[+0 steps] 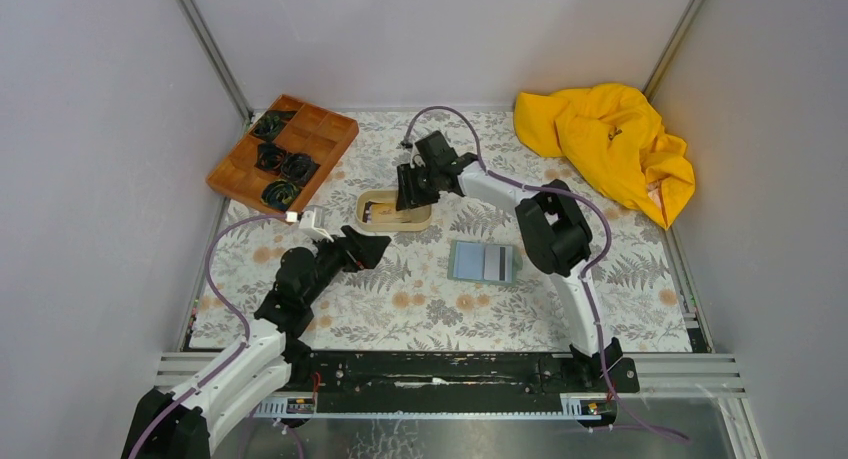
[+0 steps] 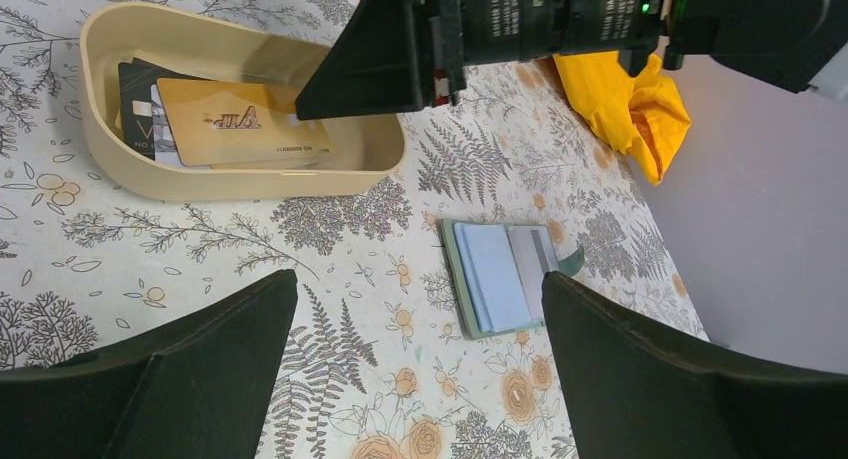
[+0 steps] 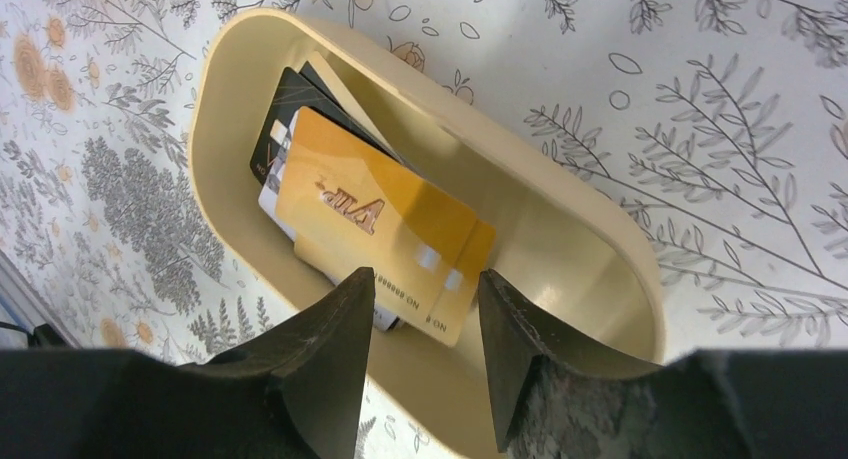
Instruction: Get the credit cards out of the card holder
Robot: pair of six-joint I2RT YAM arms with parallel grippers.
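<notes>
Where a floral tablecloth (image 1: 420,309) lies between plain grey walls (image 1: 430,39), a brown wooden tray (image 1: 318,129) holding dark coiled items (image 1: 283,164) sits far left and a crumpled yellow cloth (image 1: 610,144) far right. The credit cards (image 3: 380,229), a gold one over a dark and a whitish one, lie in the beige oval tray (image 1: 395,226), apart from the card holder (image 1: 482,261), which lies open and flat nearer the arms. The right gripper (image 3: 425,279) hangs close over the gold card, fingers parted and pinching nothing. The left gripper (image 2: 418,277), spread wide, is near the tray
</notes>
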